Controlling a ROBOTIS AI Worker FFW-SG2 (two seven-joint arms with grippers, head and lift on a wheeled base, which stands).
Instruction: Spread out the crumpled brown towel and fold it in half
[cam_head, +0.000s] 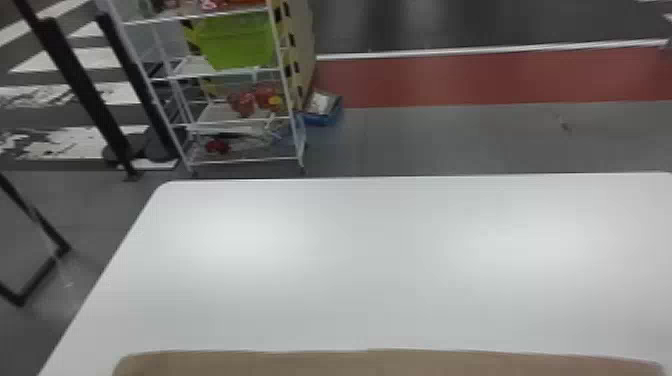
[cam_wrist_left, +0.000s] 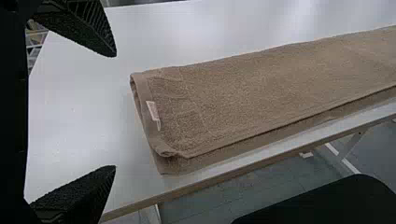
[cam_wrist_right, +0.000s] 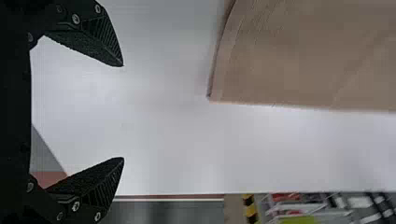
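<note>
The brown towel (cam_head: 390, 364) lies flat along the table's near edge in the head view. In the left wrist view the towel (cam_wrist_left: 266, 93) is doubled over, its layers stacked at the end with a small white tag, and one long side runs near the table edge. My left gripper (cam_wrist_left: 115, 111) stands open, off that end of the towel, with nothing between its fingers. The right wrist view has a corner and straight edge of the towel (cam_wrist_right: 303, 60). My right gripper (cam_wrist_right: 123, 112) is also open and holds nothing, with bare tabletop between it and the towel.
The white table (cam_head: 350, 260) stretches away beyond the towel. Behind it at the left stands a wire shelf rack with a green bin (cam_head: 237, 42); a blue box (cam_head: 322, 110) sits on the floor beside it. Black metal frames (cam_head: 85, 90) stand farther left.
</note>
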